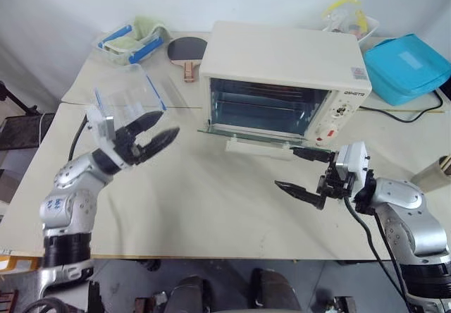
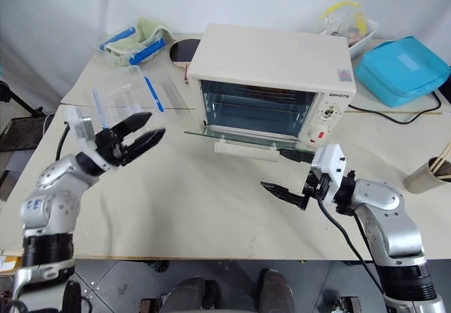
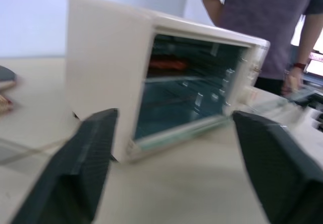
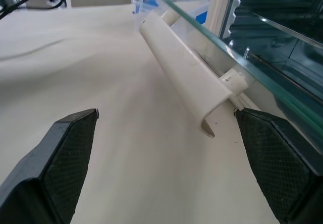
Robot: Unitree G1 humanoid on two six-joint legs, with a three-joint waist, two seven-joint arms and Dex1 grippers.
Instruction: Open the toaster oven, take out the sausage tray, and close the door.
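Observation:
The cream-white toaster oven [image 1: 282, 63] stands at the middle back of the table. Its glass door [image 1: 246, 131] is swung partly down, with the cream bar handle [image 1: 257, 147] at the front. Through the open front, the left wrist view shows red sausages [image 3: 169, 63] on the sausage tray, deep inside the oven. My left gripper [image 1: 168, 126] is raised left of the oven, open and empty, pointing toward it. My right gripper [image 1: 285, 166] hovers open and empty just in front of the handle's [image 4: 181, 67] right end, not touching it.
A clear plastic box with blue clips [image 1: 130, 94] sits behind my left gripper. Another box [image 1: 134, 39] and a paddle [image 1: 187, 51] lie at the back left. A blue bag [image 1: 405, 66], a black cable [image 1: 409, 115] and a cup [image 1: 433, 172] are on the right. A person [image 3: 262, 27] stands to the right of the oven.

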